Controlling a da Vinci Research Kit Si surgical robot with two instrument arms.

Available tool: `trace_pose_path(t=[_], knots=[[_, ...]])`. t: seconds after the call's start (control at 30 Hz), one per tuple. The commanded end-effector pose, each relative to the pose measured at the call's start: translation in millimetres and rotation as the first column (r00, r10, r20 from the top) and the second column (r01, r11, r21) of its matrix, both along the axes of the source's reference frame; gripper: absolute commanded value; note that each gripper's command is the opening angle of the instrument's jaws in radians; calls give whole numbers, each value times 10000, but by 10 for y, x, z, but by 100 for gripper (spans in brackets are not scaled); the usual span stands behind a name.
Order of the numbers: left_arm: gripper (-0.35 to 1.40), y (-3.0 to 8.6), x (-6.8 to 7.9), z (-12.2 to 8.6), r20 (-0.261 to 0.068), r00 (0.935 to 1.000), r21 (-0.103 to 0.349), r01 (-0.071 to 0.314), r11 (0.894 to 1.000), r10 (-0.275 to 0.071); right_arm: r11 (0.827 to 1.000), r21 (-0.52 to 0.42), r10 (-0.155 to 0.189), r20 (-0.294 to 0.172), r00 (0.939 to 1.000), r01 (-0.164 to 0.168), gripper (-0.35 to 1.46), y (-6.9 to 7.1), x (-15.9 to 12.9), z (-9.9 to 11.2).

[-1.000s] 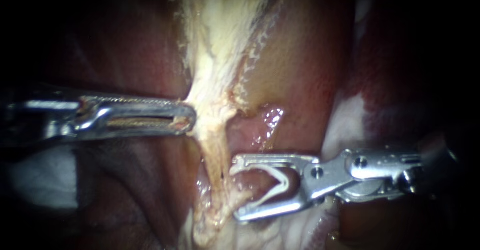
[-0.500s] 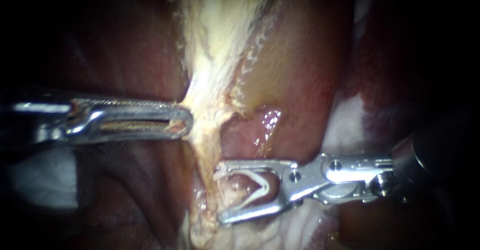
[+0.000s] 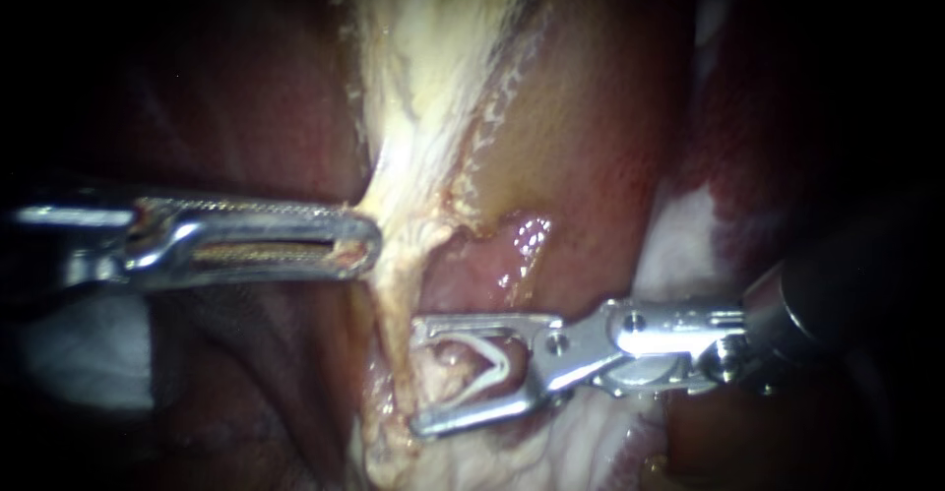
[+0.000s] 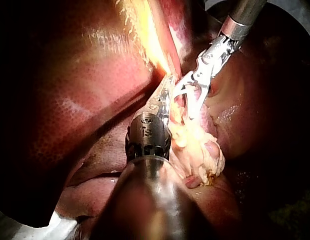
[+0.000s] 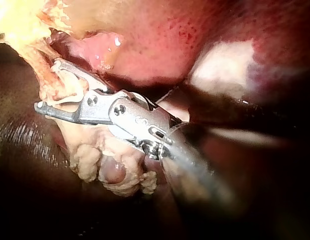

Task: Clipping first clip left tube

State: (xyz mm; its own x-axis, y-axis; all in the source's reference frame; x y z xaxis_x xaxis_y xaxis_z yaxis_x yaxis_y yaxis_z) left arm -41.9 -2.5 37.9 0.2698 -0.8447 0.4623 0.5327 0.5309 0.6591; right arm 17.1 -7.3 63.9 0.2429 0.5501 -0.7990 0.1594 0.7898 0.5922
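Note:
A pale yellow tube (image 3: 392, 299) runs down from a fan of pale tissue (image 3: 433, 48) between dark red liver surfaces. My left instrument (image 3: 369, 240) comes in level, and its slotted jaws lie together, pinching the edge of the pale tissue where it narrows. Lower down, my right instrument (image 3: 418, 378) has its jaws open just right of the tube, and a white V-shaped clip (image 3: 492, 358) sits between them. In the right wrist view these jaws (image 5: 47, 85) are just at the lumpy pale tube (image 5: 70, 90). The left wrist view shows both instruments, left (image 4: 164, 100) and right (image 4: 192, 97), meeting at the strand.
Glistening red-brown tissue (image 3: 591, 147) rises right of the tube, with a wet pink fold (image 3: 512, 255) just above the right instrument. Dark liver (image 3: 246, 383) lies under the left instrument. White patches (image 3: 679, 245) show at the right and at the lower left.
My right instrument has slid left with the clip, so its open jaws now reach the tube's right edge. The left instrument has kept its hold and barely shifted.

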Motion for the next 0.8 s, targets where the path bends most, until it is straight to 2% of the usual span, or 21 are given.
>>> trace_pose_path(t=[0.03, 0.33, 0.8], knots=[[-35, 0, 0, 0, -7, 10000, 1, 1, 10000, -1, 9999, 104, -57, -38, 10000, 57, 60, -3, 3, 1], [-35, 0, -1, 0, -7, 10000, 1, 2, 10000, -2, 9986, 194, -480, -390, 9981, 488, 60, -10, 17, 2], [-35, 1, -1, 2, -3, 10000, 0, -3, 10000, 3, 9976, 280, -619, -513, 9968, 634, 55, -9, 25, -2]])
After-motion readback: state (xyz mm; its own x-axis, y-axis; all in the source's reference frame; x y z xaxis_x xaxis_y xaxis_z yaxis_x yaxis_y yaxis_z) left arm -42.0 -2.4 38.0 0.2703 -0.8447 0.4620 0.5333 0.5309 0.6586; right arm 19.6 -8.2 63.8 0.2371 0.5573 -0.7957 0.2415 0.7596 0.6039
